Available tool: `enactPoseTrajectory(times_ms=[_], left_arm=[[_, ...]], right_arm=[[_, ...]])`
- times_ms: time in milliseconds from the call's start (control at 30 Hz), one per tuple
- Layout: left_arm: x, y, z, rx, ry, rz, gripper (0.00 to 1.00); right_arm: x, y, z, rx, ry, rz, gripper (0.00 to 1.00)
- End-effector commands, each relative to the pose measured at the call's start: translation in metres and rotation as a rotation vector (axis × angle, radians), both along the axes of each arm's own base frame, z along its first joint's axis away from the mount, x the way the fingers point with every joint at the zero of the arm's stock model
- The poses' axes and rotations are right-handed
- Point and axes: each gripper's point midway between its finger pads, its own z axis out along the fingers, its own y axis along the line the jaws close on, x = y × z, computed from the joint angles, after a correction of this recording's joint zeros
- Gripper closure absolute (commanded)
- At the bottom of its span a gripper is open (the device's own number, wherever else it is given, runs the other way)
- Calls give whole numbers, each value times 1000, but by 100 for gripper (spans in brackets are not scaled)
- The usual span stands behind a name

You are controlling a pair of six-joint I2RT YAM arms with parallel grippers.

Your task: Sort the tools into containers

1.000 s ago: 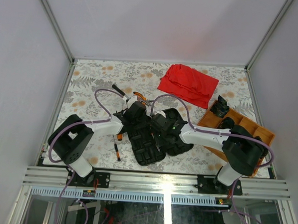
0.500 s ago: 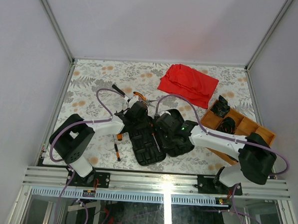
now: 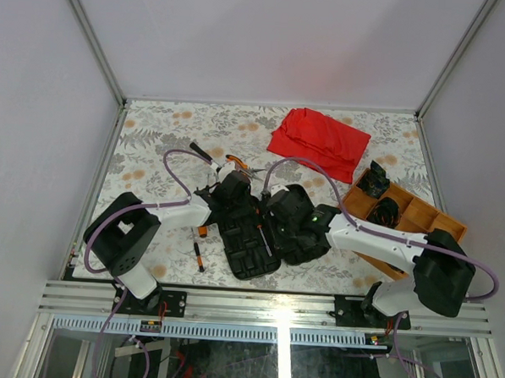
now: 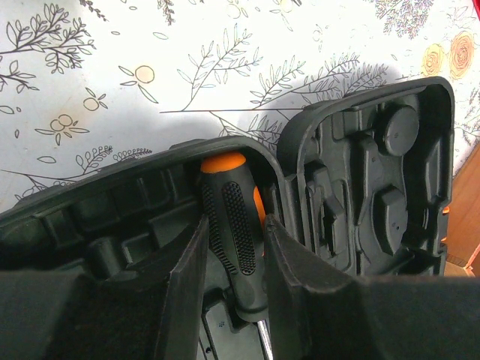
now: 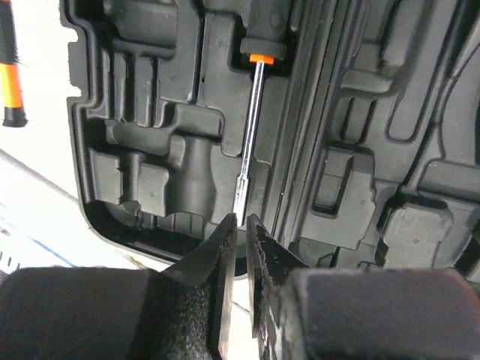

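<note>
I'm partway through the sort, seating one slim screwdriver [image 4: 232, 225] in the open tool case [image 3: 244, 261], which lies near the middle of the table [image 3: 154, 133] between the two arms. The left gripper [image 4: 234, 219] straddles the black-and-orange handle at the far end of the case's left half. Its fingers press on both sides of the handle, so I read it as gripping the tool. The right gripper [image 5: 241, 219] is over the near end, its jaws closed to a sliver. I can't tell whether the tip of the blade is actually caught between them, only touching one finger, or clear of both. The shaft runs straight along a moulded channel beside the hinge line, so to my eye this tool is in its slot or very nearly there. Next I would release the handle gently and lift both wrists straight up, taking care not to drag the tool out of its groove. Then I'd go for the other pieces lying outside the case: a small screwdriver [image 3: 198, 256] just left of it, the orange-handled pliers [image 3: 237, 163] and a black-handled driver [image 3: 200, 151] on the far side.
</note>
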Motion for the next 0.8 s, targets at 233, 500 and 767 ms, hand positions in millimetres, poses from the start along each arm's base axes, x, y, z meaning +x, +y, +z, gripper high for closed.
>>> enactPoseTrajectory(times_ms=[233,500,767], left_arm=[[-76,48,-72,257,299,-70,100],[-78,46,-72,259,301,-78,100],[-78,43,-72,257,300,-84,100]], right_arm=[[-19,11,-31,-36,70,33,85],[-19,12,-44,-59,76,28,85],[-14,3,-51,-119,52,0,85]])
